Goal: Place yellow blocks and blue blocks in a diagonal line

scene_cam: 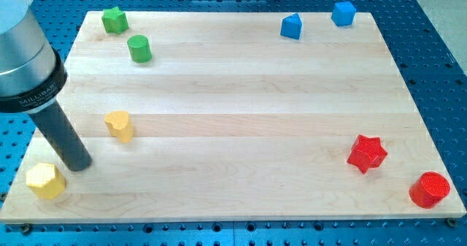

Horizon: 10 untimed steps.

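Camera view: smooth yellow hexagon block (46, 180) beside my tip (78, 164)

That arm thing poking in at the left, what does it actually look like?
It has a fat, smooth grey metal cylinder, then a black collar with small white lettering I can't read. Below that it narrows into a straight dark rod. My tip is just the rod's blunt lower end. No cables show and there's no hand.

You have a tabletop (241, 93) carrying two yellow blocks (45, 180) (119, 125), two green (114, 20) (139, 48), two blue (291, 26) (343, 13), two red (366, 153) (429, 189).
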Tool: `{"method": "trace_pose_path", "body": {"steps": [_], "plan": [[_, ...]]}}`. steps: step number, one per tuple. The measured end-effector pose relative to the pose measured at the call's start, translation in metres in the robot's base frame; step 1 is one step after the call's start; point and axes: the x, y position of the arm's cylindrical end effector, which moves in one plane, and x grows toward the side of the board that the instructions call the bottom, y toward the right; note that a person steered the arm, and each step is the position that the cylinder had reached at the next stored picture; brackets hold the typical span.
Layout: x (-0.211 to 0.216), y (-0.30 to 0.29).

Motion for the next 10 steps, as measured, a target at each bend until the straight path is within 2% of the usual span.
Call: {"method": "trace_pose_path", "body": {"steps": [3, 4, 6, 7, 8, 9, 10], "plan": [[-0.002, -0.003], [-0.026, -0.003], [-0.031, -0.001], [-0.048, 0.049], [-0.09, 0.078], [-0.094, 0.126], [-0.088, 0.13]]}}
